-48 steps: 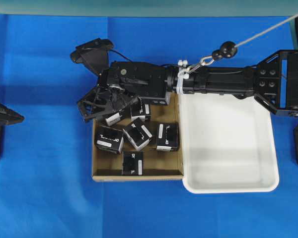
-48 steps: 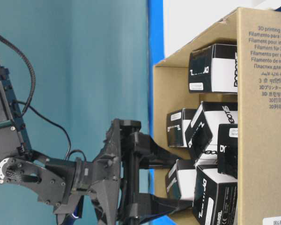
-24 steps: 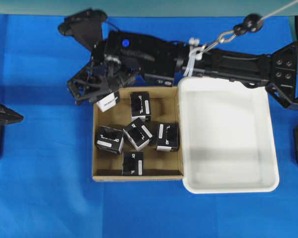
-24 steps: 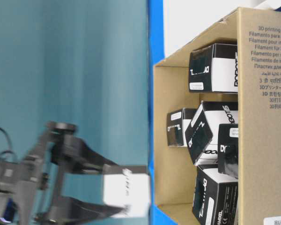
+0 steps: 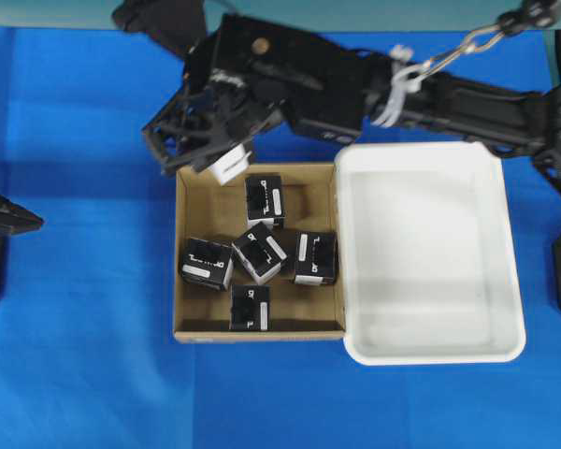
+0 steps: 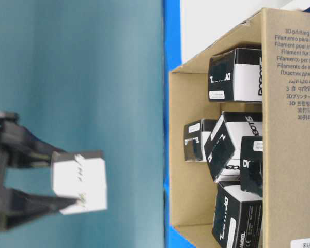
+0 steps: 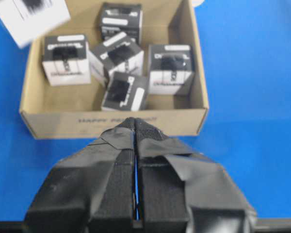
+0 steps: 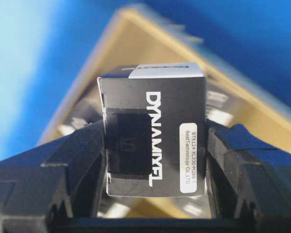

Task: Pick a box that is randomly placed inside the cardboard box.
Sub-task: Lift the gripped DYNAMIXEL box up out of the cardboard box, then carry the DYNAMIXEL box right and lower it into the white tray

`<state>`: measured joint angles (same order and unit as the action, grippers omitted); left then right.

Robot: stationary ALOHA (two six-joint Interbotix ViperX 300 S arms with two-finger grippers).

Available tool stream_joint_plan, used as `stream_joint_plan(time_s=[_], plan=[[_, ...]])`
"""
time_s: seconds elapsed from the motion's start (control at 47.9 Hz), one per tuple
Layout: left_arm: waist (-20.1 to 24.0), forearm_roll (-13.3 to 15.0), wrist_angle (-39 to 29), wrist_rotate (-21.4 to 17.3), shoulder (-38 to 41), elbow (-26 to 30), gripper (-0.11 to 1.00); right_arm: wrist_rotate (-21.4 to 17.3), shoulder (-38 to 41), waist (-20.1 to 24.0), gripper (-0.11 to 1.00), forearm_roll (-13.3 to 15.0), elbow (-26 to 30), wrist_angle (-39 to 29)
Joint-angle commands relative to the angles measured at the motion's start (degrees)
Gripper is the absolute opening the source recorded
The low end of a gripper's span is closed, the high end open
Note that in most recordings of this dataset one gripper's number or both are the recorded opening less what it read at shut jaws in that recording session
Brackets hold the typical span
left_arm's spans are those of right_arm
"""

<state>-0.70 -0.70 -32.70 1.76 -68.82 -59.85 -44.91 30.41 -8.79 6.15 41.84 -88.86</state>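
Observation:
My right gripper (image 5: 217, 161) is shut on the box (image 5: 230, 167), a small black carton with a white face. It hangs in the air above the back left corner of the cardboard box (image 5: 258, 330). In the right wrist view the box (image 8: 153, 136) sits squarely between both fingers, a white word across its face, with the cardboard box (image 8: 150, 43) blurred beneath. The table-level view shows the box (image 6: 78, 181) well off the cardboard box (image 6: 289, 155). My left gripper (image 7: 135, 127) is shut on nothing and stays high at the left, pointing at the cardboard box (image 7: 111, 121).
Several more black cartons (image 5: 259, 252) lie inside the cardboard box, some tilted. A white plastic tray (image 5: 435, 355) with nothing in it stands against the cardboard box's right wall. The right arm stretches across the back of the table, over the tray's far rim. Blue cloth covers the table.
The right gripper has risen out of the cardboard box's back left corner with the box in its fingers, and now holds it clear of the carton. The left arm has not moved.

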Motion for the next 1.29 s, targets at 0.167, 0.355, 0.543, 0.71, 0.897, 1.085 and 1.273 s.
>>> stream_joint_plan(time_s=[0.167,0.355,0.543,0.71,0.897,1.085,1.273], plan=[[0.0,-0.1,0.4,0.1,0.4,1.2,-0.05,-0.1,-7.1,0.4,0.61,2.2,-5.6,-2.5],[0.0,-0.2,0.4,0.3,0.4,1.2,-0.05,-1.4,-13.7,0.3,0.61,2.5,-14.3,-1.2],[0.0,-0.1,0.3,0.1,0.5,1.2,-0.05,-2.9,-20.8,0.0,0.61,2.5,-23.9,4.2],[0.1,-0.1,0.7,0.2,0.7,1.1,-0.05,-2.2,-26.5,-0.9,0.61,2.0,-32.2,6.3],[0.6,-0.2,2.4,0.2,1.2,1.1,-0.05,-1.8,-32.7,-2.7,0.61,1.1,-40.3,9.3],[0.7,-0.2,3.0,-0.1,2.5,0.6,-0.05,-1.8,-38.1,-4.6,0.61,0.4,-50.6,16.6],[0.7,-0.1,3.5,0.0,2.5,0.4,-0.05,-1.0,-43.0,-6.0,0.61,0.4,-60.9,25.8]])
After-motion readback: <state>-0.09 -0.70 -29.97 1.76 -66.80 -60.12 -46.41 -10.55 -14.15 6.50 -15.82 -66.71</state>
